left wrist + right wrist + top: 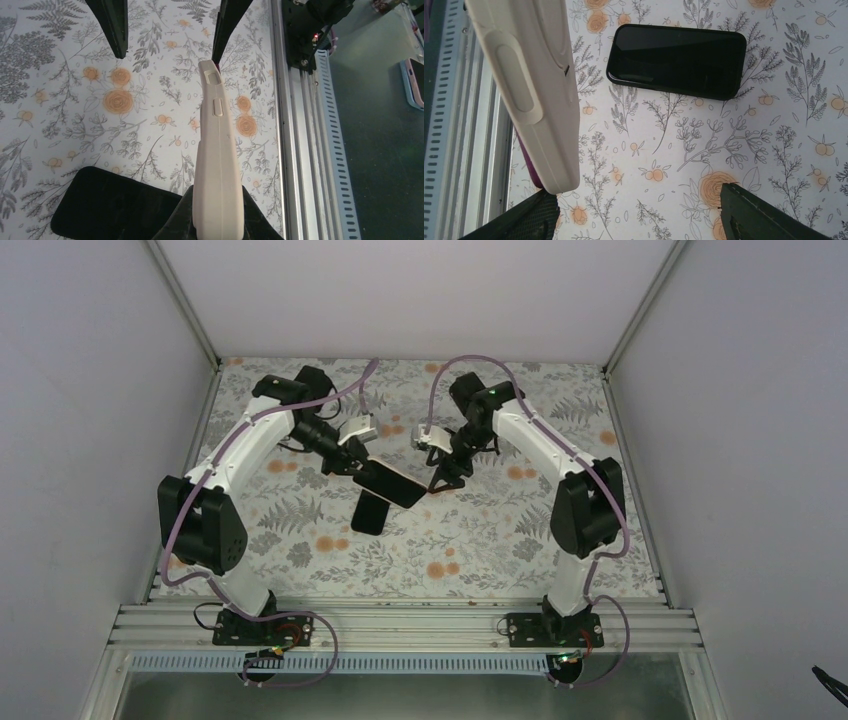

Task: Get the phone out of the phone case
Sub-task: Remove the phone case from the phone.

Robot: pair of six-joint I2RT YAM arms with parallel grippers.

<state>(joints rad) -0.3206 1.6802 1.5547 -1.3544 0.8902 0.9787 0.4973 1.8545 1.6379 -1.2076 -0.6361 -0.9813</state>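
— How far along does the job look?

— Nearly done, as a judgement. A black phone (676, 61) lies flat on the counter (480, 550), screen up, with neither arm touching it. The cream phone case (218, 165) is up in the air, pinched at one end by the left tool (355, 462), which is clamped shut on it.

— So phone and case are apart?

— That is the likely reading, but it is not settled. From overhead the upward face of the held case looks dark, and neither wrist camera looks into its hollow. One sees it edge-on and the other sees its pale back. A dark lining, or a handset inside, cannot be ruled out.

— And the other arm?

— The right tool (639, 217) hangs above the counter with its fingers spread wide and nothing between them. It sits close to the free end of the case. Whether a finger touches that tip cannot be told.

— What would be left?

— If the case is empty, only setting it down.

— Anything else hard to read?

— In the left wrist view the phone is cut off by the frame's lower edge, and overhead the held case overlaps it. Past the metal rail (300, 150), a pink-edged object (412, 82) is cropped at the side. It may be another cased phone, but too little of it shows.
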